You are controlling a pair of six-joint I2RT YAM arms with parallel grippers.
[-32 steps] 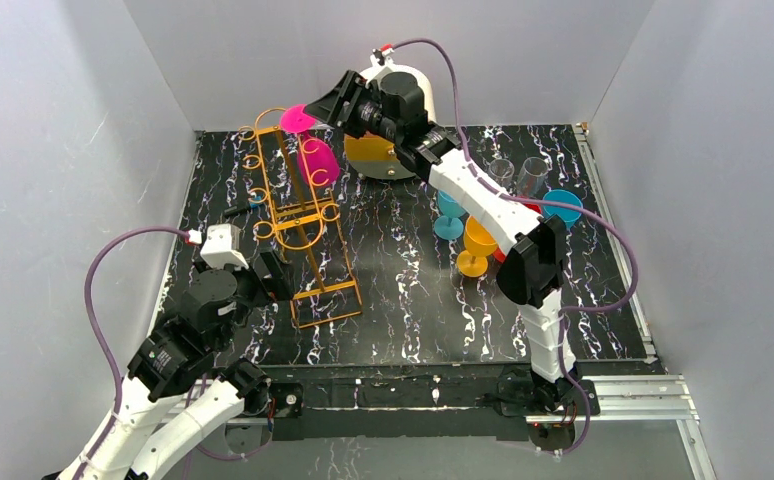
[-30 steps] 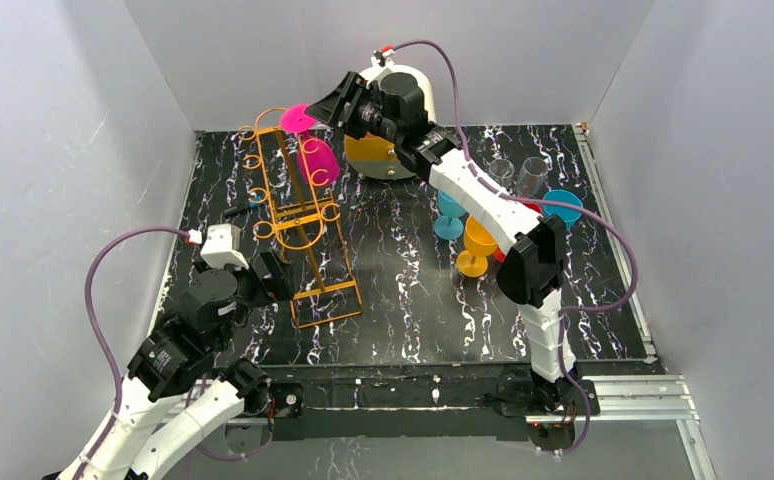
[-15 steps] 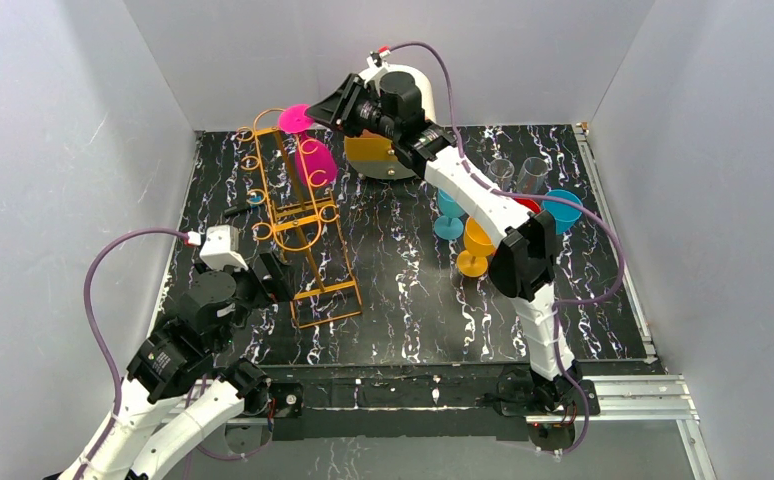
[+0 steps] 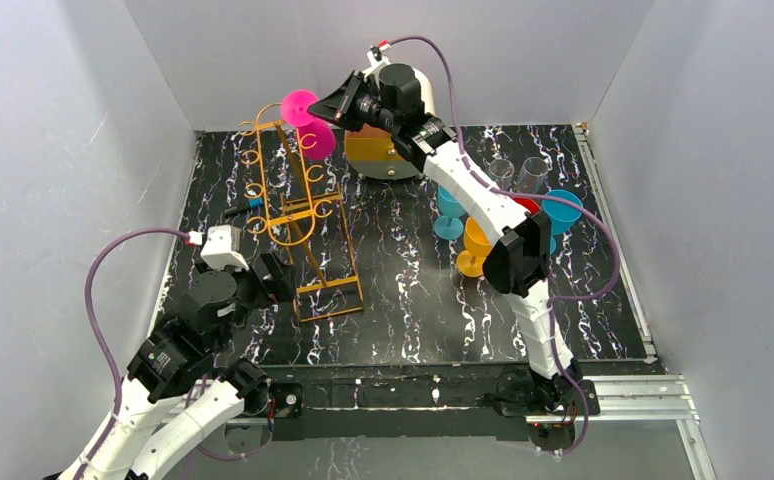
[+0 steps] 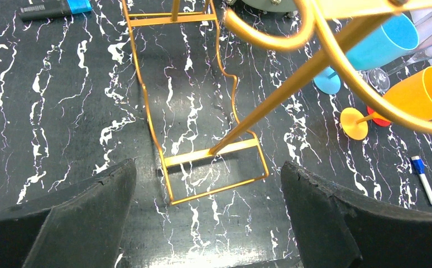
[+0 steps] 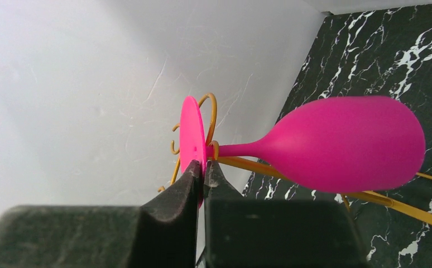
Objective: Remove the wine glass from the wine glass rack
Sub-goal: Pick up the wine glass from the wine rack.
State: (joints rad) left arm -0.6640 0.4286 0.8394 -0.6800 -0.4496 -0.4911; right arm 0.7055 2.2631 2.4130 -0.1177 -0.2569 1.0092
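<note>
The fingers (image 6: 174,195) of the right gripper (image 6: 201,170) are pinched on the foot of the wine glass (image 6: 342,145), which is hung at the top end of the wine glass rack (image 4: 298,215), presumably so it can be slid free. The left gripper (image 5: 208,212) is held wide open and empty near the base.

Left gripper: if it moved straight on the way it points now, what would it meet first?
Most likely the base frame of the wine glass rack, flat on the table, centred ahead of the open left gripper. Depth is unclear.

The right gripper (image 6: 202,166) fingers hide the lower foot rim of the magenta plastic wine glass (image 6: 342,145).
</note>
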